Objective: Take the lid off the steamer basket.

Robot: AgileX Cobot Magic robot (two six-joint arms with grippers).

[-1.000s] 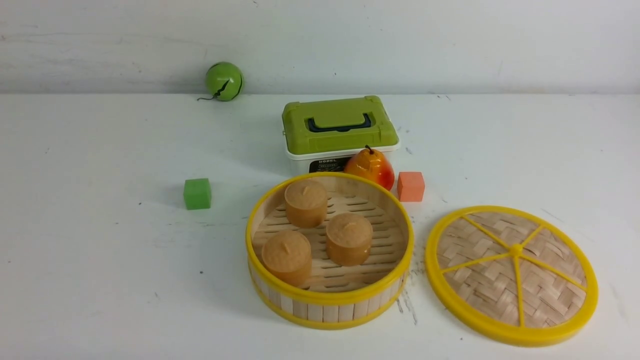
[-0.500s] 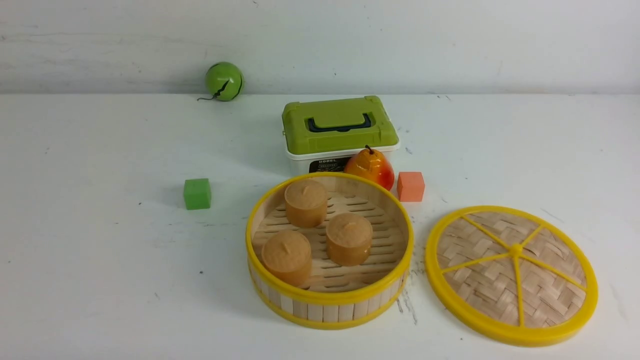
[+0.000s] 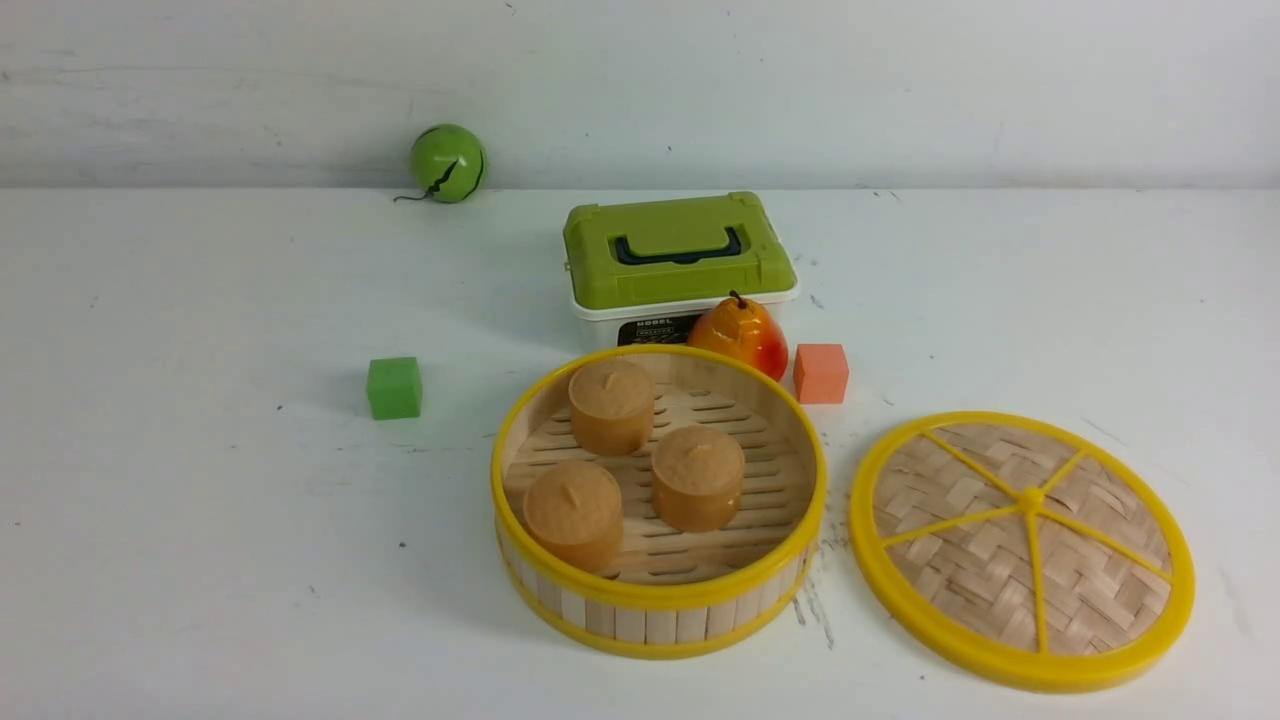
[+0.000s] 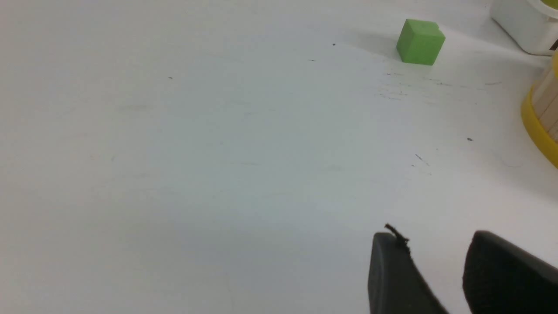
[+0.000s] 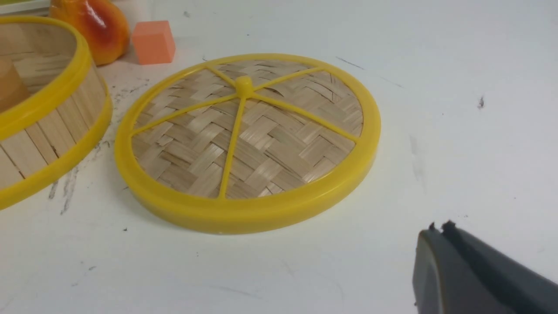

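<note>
The lid, a woven bamboo disc with yellow rim, spokes and knob, lies flat on the table to the right of the steamer basket; it also shows in the right wrist view. The basket is uncovered and holds three brown buns. Neither arm shows in the front view. My left gripper is open and empty over bare table, left of the basket's wall. My right gripper is shut and empty, near the lid's rim.
A green-and-white box stands behind the basket, with a pear and an orange cube between them. A green cube sits at the left, and a green ball by the back wall.
</note>
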